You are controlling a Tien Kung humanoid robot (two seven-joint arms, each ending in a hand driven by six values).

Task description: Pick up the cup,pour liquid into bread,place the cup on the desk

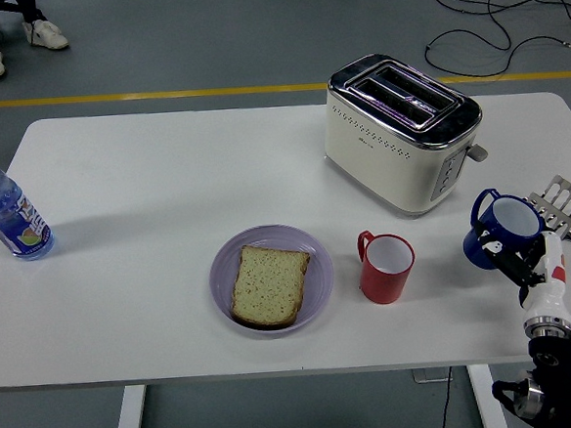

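My right hand point(522, 259) comes in from the lower right and is shut on a blue cup point(498, 227), held lifted and tilted above the table near its right edge, handle to the upper left. A slice of bread point(269, 285) lies on a purple plate point(313, 254) at the front middle. A red cup point(385, 266) stands upright to the right of the plate, between it and my hand. My left hand is out of view.
A cream toaster point(399, 131) stands behind the red cup. A metal toast rack point(564, 201) sits at the right edge, just behind the blue cup. A water bottle point(7, 216) stands at the far left. A person's feet show at the top left.
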